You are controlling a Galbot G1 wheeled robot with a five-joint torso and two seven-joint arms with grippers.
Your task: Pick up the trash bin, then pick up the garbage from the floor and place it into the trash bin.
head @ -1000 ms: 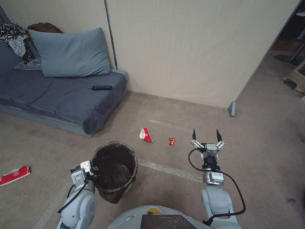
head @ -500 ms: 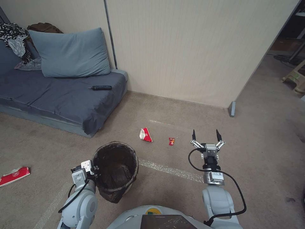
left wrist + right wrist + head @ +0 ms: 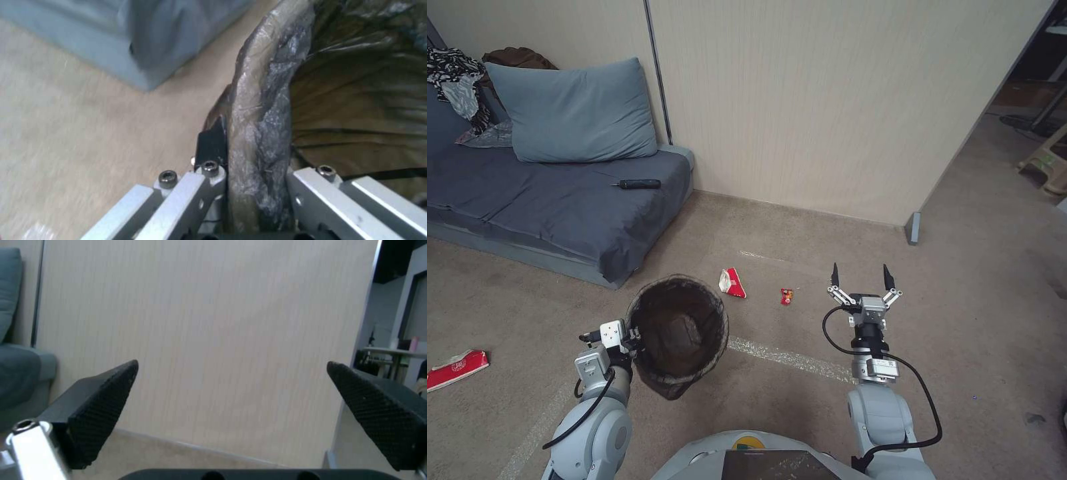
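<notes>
Left pincer (image 3: 630, 335) was clamped on the near-left rim of the bin (image 3: 679, 337), one finger (image 3: 212, 146) outside the wall, the other hidden inside the bag. Bin was round, lined with a crinkly dark plastic bag folded over the rim, tilted with its mouth toward the camera; whether its base touched the carpet couldn't be told, the bottom was hidden by its own body. White plastic of the bin barely showed under the liner. Something pale lay in the bottom, too dim to identify.

Right pincer (image 3: 860, 279) hung over bare carpet to the right, spread wide and holding nothing, black pointed textured pads (image 3: 104, 400) aimed at the wall.

Garbage on the beige short-pile carpet (image 3: 987, 280): a red-white crumpled wrapper (image 3: 732, 283) just beyond the bin, a tiny red packet (image 3: 787, 296) between it and the right pincer, and a flat red-white wrapper (image 3: 457, 369) far left, cut by the frame edge.

Grey-blue sofa (image 3: 554, 207) with a soft pillow (image 3: 574, 113) stood against the ribbed panel wall.
</notes>
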